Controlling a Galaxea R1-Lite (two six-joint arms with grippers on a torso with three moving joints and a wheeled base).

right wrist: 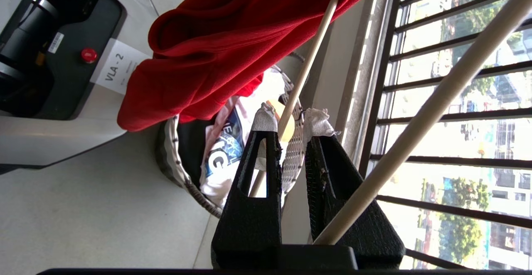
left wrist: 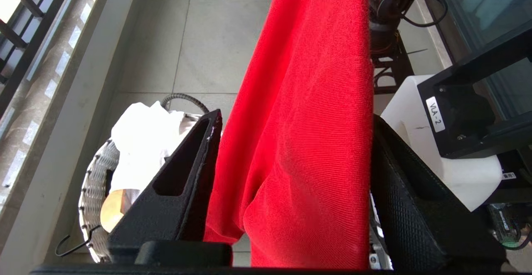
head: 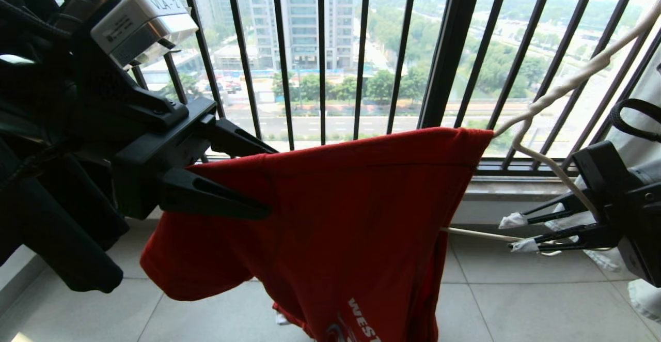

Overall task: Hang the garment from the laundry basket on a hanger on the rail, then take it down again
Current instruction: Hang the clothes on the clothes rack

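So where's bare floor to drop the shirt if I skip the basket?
Bare tiles run between the window ledge and the red T-shirt, beyond the basket, and under the right gripper. The basket is crowded with a white garment; the robot base fills the shirt's other side.

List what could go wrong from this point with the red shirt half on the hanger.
1. The red T-shirt covers only one arm of the hanger; it may slide off if the left gripper, jaws around a fold, lets go.
2. The right gripper pinches just a thin hanger rod, which may twist or slip.
3. Fallen cloth might miss the laundry basket.
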